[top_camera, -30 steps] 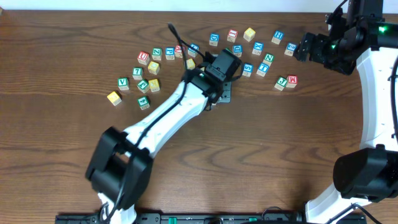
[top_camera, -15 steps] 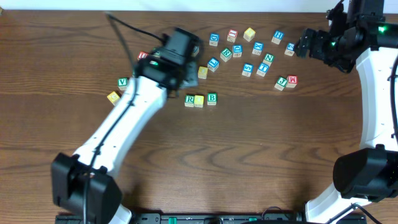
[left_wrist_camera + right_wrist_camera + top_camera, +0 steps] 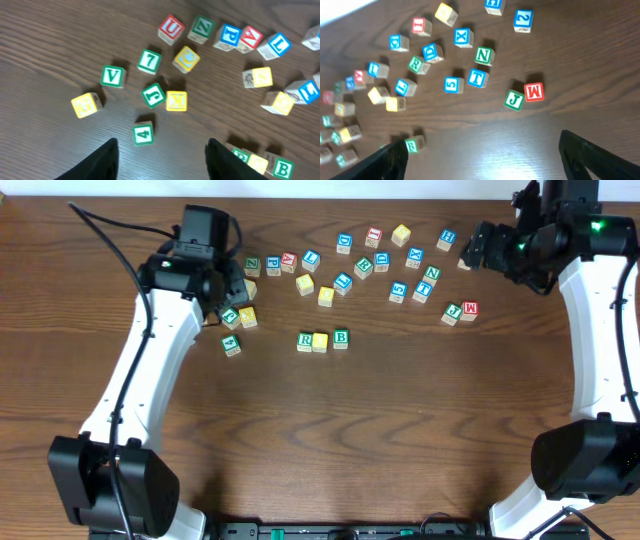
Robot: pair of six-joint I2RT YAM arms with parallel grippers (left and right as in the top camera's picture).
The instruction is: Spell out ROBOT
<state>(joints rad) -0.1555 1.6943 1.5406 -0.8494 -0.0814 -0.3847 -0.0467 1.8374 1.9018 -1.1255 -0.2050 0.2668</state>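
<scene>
A short row stands at the table's middle: green R cube, a yellow-topped cube, then green B cube. The left wrist view catches that row at its lower right corner, with the B cube at the end. The blue T cube sits in the right cluster, and shows as T cube in the right wrist view. Loose yellow cubes lie above the row. My left gripper hovers open and empty over the left cluster, near the green 4 cube. My right gripper is open and empty at the far right.
Left cluster holds the red U, green V, 7, J and yellow cubes. Right cluster holds the red M, green J, N and several blue cubes. Bare wood lies in front of the row.
My left arm has swung left from the table's middle to the left cluster, uncovering the R, yellow, B row. The right arm has shifted slightly left.
</scene>
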